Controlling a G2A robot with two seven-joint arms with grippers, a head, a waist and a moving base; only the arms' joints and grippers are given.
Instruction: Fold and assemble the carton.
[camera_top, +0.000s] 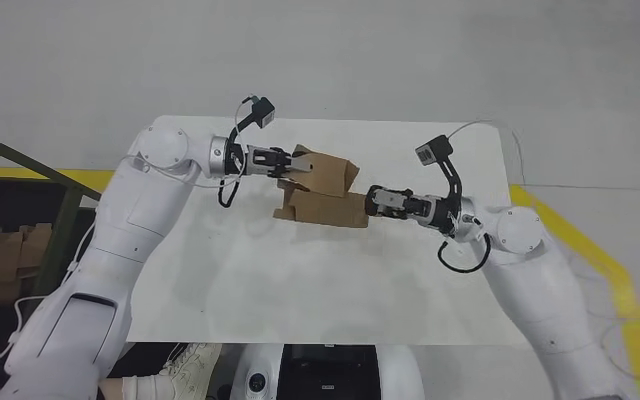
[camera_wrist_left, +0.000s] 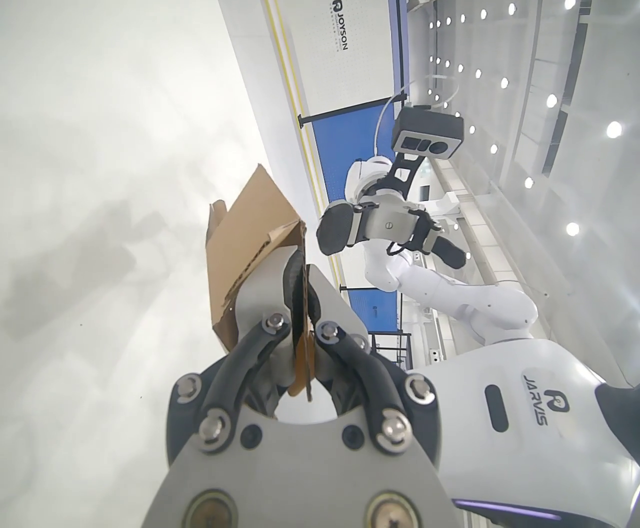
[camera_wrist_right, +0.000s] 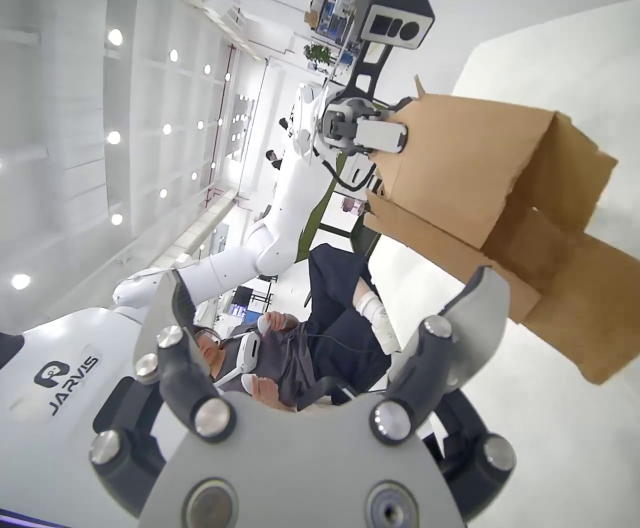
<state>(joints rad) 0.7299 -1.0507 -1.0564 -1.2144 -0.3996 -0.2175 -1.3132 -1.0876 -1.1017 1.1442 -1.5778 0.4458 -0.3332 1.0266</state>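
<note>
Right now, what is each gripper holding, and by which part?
The left gripper is shut on the carton, pinching the edge of one panel. The right gripper is open and holds nothing.

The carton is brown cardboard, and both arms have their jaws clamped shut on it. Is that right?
Not quite. The carton is brown cardboard, but only the left arm has its jaws shut on it, pinching a flap. The right wrist view shows the right arm with its jaws spread wide open at the carton, gripping nothing.
</note>
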